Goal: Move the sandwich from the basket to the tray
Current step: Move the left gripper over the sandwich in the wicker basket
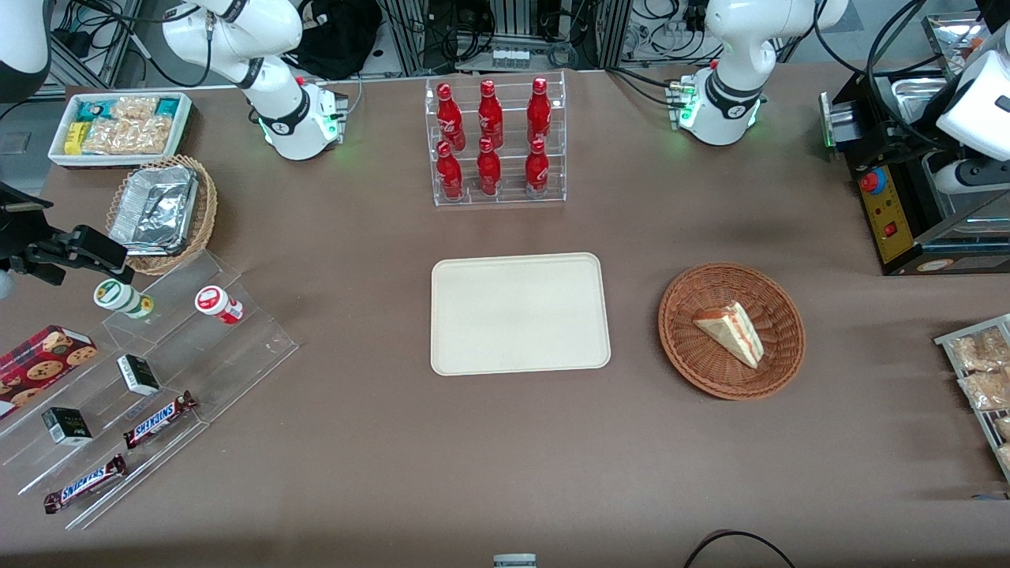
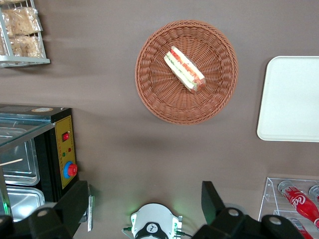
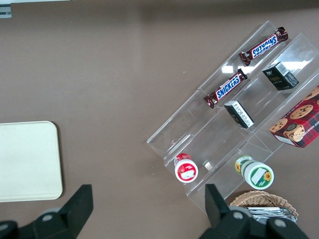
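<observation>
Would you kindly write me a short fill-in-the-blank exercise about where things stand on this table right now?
1. The small triangular white-bread sandwich lies in the round reddish-brown wicker ____.
2. The flat cream rectangular tray holds ____ items.
3. The left arm's claw hangs high above the table with its fingers ____.
4. The clear acrylic rack holds ____ red bottles.

Missing words: basket; no; open; six
</observation>
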